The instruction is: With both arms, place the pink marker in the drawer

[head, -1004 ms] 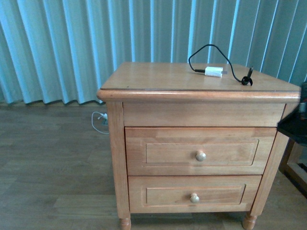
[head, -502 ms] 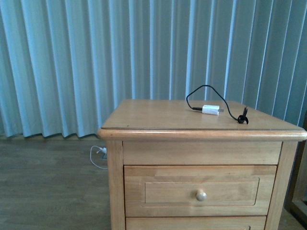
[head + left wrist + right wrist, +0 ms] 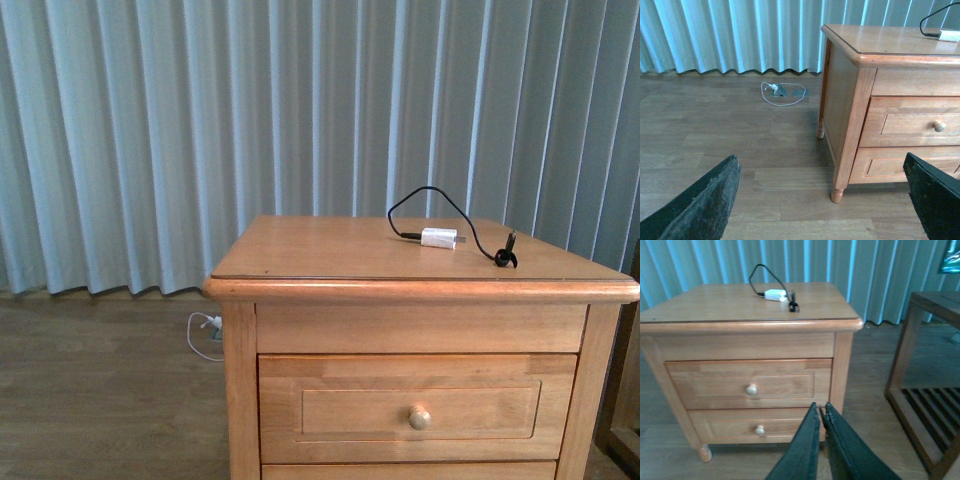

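We see no marker in any view. The drawer (image 3: 418, 408) is shut, its knob (image 3: 419, 417) facing us, below the nightstand (image 3: 400, 262) top. On that top lie a white plug (image 3: 439, 238) and its black cable (image 3: 470, 225). Our left gripper (image 3: 825, 200) hangs wide open over the wood floor (image 3: 740, 135), its 2 fingers (image 3: 705, 205) far apart and holding nothing — the nightstand stands beside it. Our right gripper (image 3: 820, 421) points at the drawer fronts, its 2 fingers (image 3: 805, 450) pressed together, nothing visible between them. A dark slatted shelf (image 3: 930, 405) stands near the nightstand — curtains (image 3: 200, 140) hang behind.
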### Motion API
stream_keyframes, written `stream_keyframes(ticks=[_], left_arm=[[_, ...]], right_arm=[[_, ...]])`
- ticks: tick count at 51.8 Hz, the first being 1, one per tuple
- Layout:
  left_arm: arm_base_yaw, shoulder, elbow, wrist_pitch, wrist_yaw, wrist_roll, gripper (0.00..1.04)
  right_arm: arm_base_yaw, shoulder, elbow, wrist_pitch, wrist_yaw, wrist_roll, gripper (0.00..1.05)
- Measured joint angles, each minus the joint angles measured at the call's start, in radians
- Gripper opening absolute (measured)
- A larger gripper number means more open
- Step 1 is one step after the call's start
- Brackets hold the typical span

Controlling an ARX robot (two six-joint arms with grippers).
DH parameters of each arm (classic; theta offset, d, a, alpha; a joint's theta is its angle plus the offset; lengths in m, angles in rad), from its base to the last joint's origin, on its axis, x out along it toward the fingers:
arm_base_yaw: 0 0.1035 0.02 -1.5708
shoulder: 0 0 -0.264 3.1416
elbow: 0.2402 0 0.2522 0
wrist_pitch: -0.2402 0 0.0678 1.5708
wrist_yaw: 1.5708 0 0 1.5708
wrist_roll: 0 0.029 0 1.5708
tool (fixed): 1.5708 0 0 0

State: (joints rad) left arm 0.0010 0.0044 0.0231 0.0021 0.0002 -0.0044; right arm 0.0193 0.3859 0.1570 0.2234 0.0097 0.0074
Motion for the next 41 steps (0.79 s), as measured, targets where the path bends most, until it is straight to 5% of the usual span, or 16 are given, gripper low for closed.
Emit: stream_keyframes(ticks=[36, 41], left_arm=[[0.0, 0.0, 0.0, 0.0, 0.0, 0.0, 0.99], [0.0, 0.0, 0.0, 0.0, 0.0, 0.0, 0.99]], right_arm=[[-0.017, -0.199, -0.12, -0.072, -0.005, -0.003, 0.01], [-0.017, -0.332, -0.151, -0.206, -0.009, -0.003, 0.01]])
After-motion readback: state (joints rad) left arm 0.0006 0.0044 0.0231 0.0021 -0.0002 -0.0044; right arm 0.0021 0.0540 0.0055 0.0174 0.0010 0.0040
